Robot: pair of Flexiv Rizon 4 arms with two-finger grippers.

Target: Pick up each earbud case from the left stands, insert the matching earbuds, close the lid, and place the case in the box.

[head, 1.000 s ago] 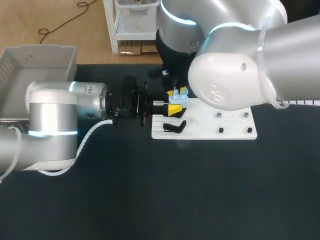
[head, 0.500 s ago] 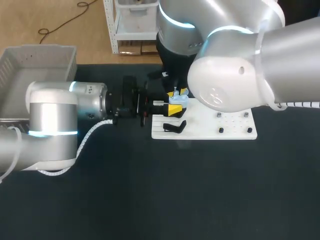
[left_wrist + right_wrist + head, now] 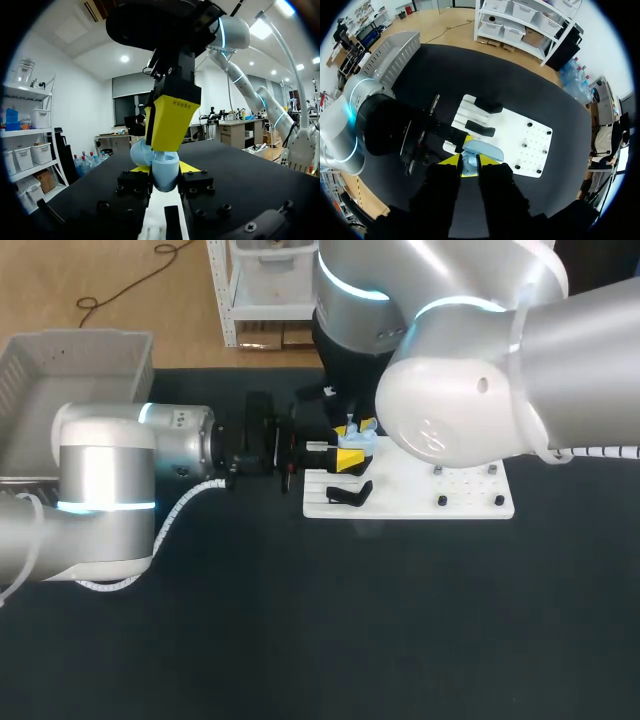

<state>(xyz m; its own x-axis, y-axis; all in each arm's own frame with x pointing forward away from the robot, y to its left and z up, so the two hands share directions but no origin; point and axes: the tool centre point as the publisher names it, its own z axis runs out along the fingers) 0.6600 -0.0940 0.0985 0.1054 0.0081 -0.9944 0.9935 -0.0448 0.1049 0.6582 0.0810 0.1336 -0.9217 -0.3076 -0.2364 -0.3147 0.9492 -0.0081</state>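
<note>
Earbud case (image 3: 164,172): we count one, pale blue, rounded and glossy, at the end of the white board (image 3: 460,488) nearest our left arm. From overhead the arms hide most of it, and we cannot make out whether its lid is up. Our left gripper (image 3: 350,459) is clamped on it from two sides. Our right gripper (image 3: 355,426) meets it from above; whether it grips, we cannot tell. Two black pieces (image 3: 487,106) (image 3: 480,131) and six dark pegs (image 3: 441,501) sit on the board. One grey box (image 3: 60,350) stands well apart.

Pale blue earbud case (image 3: 479,149) in the jaws, over white board (image 3: 520,131).
</note>
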